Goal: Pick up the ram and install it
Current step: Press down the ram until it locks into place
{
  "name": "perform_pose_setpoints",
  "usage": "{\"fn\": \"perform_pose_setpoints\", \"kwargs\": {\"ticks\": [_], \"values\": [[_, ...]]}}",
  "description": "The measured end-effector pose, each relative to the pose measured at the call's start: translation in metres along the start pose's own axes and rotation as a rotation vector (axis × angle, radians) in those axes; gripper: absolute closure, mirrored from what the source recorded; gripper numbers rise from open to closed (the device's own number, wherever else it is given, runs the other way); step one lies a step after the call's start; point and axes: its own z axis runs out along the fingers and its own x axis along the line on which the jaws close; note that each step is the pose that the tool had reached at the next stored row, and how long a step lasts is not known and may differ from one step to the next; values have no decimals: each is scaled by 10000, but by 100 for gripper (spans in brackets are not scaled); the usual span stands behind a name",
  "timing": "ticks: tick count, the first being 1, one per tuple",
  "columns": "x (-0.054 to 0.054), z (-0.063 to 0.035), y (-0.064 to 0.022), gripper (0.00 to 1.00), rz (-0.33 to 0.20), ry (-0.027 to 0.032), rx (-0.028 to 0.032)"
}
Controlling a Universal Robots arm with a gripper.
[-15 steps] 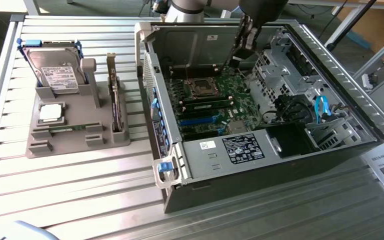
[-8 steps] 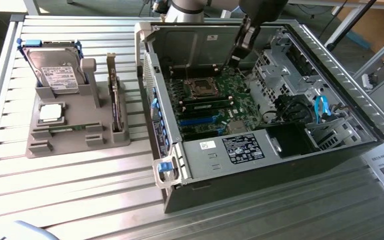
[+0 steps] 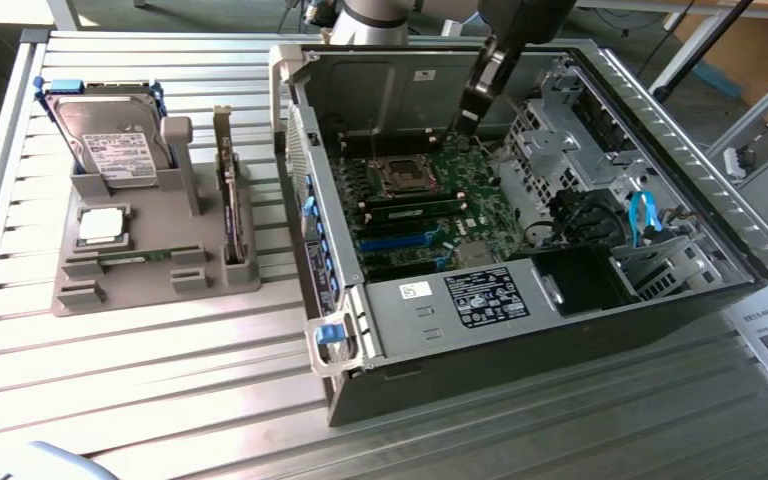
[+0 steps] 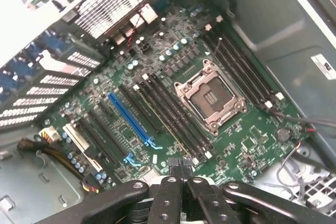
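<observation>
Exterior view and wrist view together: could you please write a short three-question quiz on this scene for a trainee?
1. True or false: the square metal processor socket on the green motherboard holds a chip.
2. Where does the silver hard drive stand? A) in the grey plastic holder; B) on the motherboard; C) in the black end effector.
3. Fill in: the end effector's fingers are ___.
Key: 1 false; 2 A; 3 shut.

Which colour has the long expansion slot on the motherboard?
Blue; the long slot shows best in the wrist view.
</observation>
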Motion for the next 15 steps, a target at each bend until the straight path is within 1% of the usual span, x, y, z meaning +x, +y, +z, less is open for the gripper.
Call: {"fn": "perform_pose_setpoints", "kwargs": {"ticks": [15], "values": [[0,0,0,90,2267,-37,-23]]}}
